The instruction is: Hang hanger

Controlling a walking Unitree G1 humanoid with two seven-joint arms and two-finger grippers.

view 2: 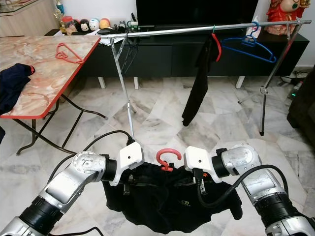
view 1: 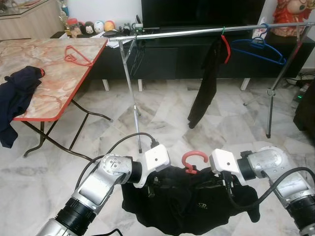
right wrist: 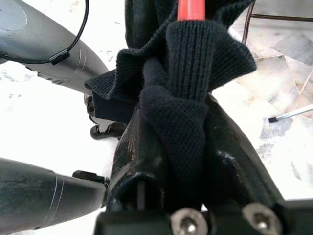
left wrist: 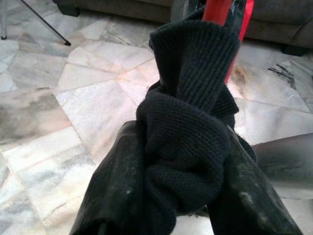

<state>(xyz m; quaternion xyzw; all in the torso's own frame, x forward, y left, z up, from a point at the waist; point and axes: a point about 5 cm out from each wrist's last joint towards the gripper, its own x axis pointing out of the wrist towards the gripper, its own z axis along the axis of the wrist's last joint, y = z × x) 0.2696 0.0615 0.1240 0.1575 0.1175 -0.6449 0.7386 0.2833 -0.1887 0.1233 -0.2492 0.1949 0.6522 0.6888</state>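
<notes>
A red hanger, its hook (view 1: 194,160) pointing up, carries a black knitted garment (view 1: 189,206) low in front of me, over the marble floor. My left gripper (left wrist: 181,166) is shut on the hanger's left shoulder through the knit. At the other shoulder my right gripper (right wrist: 178,142) is shut the same way, with the red bar (right wrist: 191,9) showing above the fabric. Both sets of fingers are hidden by the cloth in the eye views. The silver rack rail (view 1: 197,32) runs across the room ahead, well above and beyond the hanger.
On the rail hang a black garment (view 1: 204,83) on a red hanger and a blue hanger (view 1: 258,49). The rack's legs (view 1: 132,93) stand on the floor ahead. A folding table (view 1: 54,88) at the left holds a red hanger (view 1: 76,55) and dark clothes (view 1: 17,96).
</notes>
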